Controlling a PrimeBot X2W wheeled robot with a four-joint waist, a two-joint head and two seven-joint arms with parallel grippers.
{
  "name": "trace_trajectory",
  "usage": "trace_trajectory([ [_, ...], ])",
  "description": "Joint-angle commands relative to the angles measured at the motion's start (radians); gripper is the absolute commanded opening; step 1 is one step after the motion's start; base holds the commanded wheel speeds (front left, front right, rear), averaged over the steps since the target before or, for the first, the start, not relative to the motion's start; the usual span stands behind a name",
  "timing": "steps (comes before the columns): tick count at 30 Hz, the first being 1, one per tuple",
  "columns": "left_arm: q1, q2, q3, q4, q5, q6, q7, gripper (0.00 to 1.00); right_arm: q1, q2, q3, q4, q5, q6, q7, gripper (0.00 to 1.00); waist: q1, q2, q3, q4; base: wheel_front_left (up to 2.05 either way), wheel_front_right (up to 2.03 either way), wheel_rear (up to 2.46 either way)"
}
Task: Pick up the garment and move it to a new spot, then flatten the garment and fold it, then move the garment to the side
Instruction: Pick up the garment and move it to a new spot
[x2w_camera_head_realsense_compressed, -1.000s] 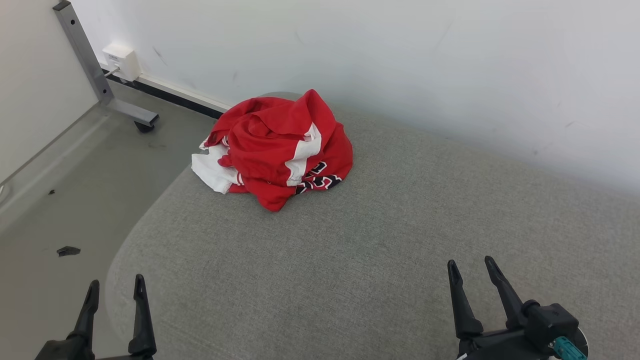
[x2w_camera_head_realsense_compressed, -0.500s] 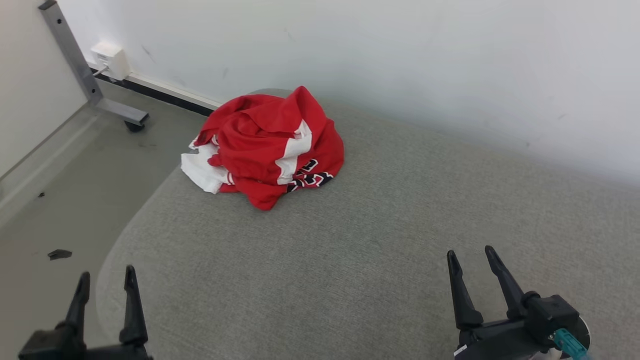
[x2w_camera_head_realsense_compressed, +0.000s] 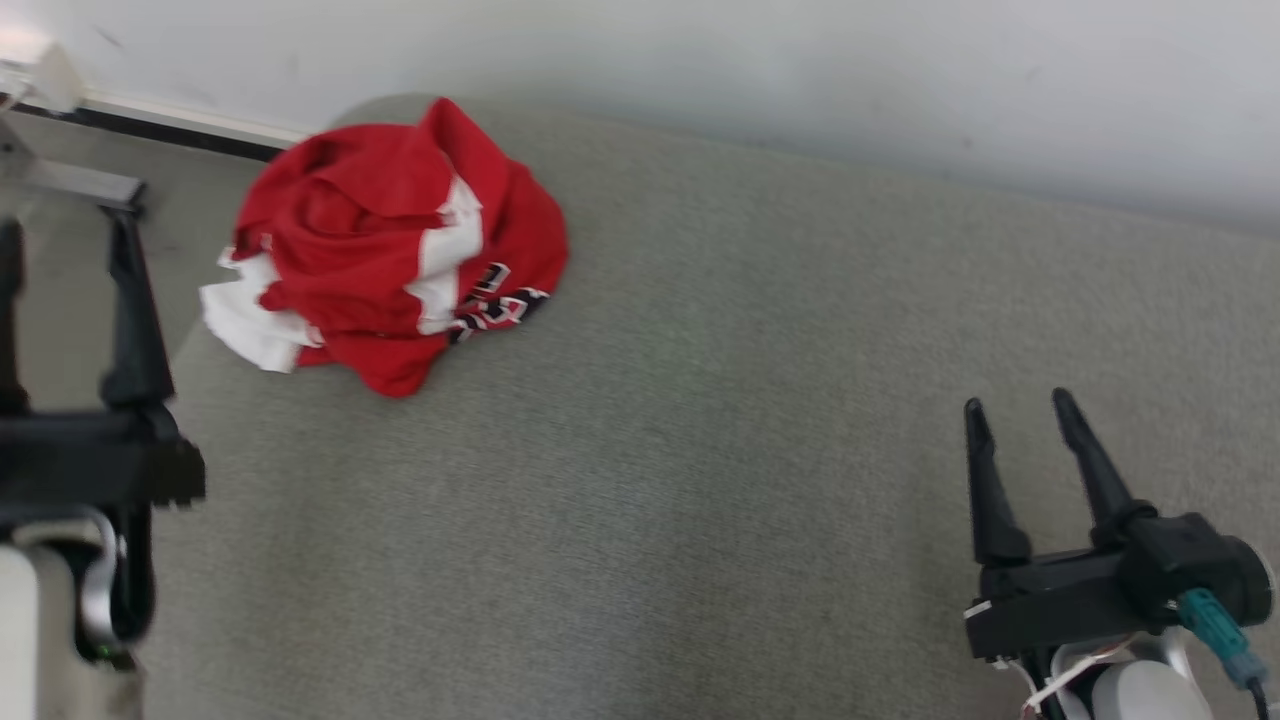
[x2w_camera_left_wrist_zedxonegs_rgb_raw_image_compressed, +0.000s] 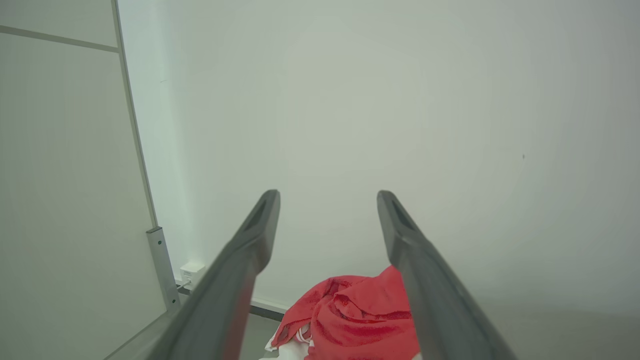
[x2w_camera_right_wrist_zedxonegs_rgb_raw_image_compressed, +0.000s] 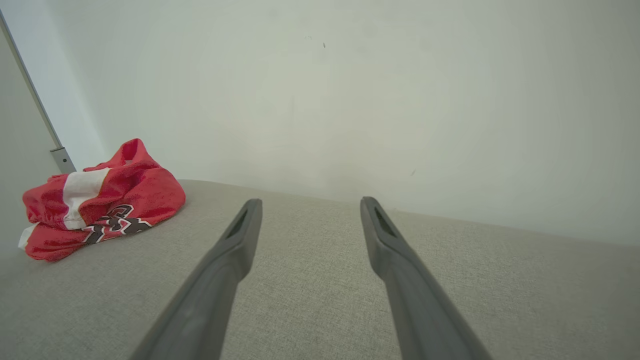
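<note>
Cushion (x2w_camera_head_realsense_compressed: 700, 450) open rt of garment (x2w_camera_head_realsense_compressed: 380, 230), wall (x2w_camera_head_realsense_compressed: 750, 60) just behind, gap unclear

Grey fabric cushion (x2w_camera_head_realsense_compressed: 700, 480), abutting wall. Crumpled red-and-white garment (x2w_camera_head_realsense_compressed: 390, 250) lies at its far left corner.

A grey seat (x2w_camera_head_realsense_compressed: 700, 500) is spread under the right claw (x2w_camera_head_realsense_compressed: 1017, 400), and a white wall (x2w_camera_head_realsense_compressed: 800, 60) is seen ahead. A metal post (x2w_camera_left_wrist_zedxonegs_rgb_raw_image_compressed: 161, 265) is seen ahead of the left claw (x2w_camera_left_wrist_zedxonegs_rgb_raw_image_compressed: 327, 197).
</note>
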Motion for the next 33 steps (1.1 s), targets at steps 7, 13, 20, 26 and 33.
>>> trace_trajectory([
  [7,-0.247,0.069,0.033,0.056,-0.033,-0.023,0.016,1.00,-0.027,-0.012,-0.082,-0.072,-0.024,-0.002,-0.005,1.00,-0.0001,-0.0001,0.242,-0.229,0.00,0.00,0.00],
  [13,-0.396,0.115,0.042,0.169,-0.065,-0.042,0.047,1.00,-0.035,-0.009,-0.124,-0.098,-0.027,-0.002,-0.020,1.00,-0.0001,-0.0001,0.295,-0.286,0.00,0.00,0.00],
  [20,-0.464,0.152,0.030,0.401,-0.094,-0.076,0.096,1.00,-0.058,-0.006,-0.114,-0.078,-0.017,-0.002,-0.031,1.00,-0.0001,-0.0001,0.298,-0.298,0.00,0.00,0.00],
  [26,-0.448,0.164,0.003,0.583,-0.134,-0.102,0.168,1.00,-0.067,-0.004,-0.104,-0.059,-0.009,-0.002,-0.040,1.00,-0.0001,-0.0001,0.297,-0.317,0.00,0.00,0.00],
  [33,-0.429,0.162,-0.024,0.706,-0.184,-0.111,0.283,1.00,-0.065,-0.002,-0.105,-0.052,-0.010,-0.002,-0.046,1.00,-0.0001,-0.0001,0.290,-0.328,0.00,0.00,0.00],
])
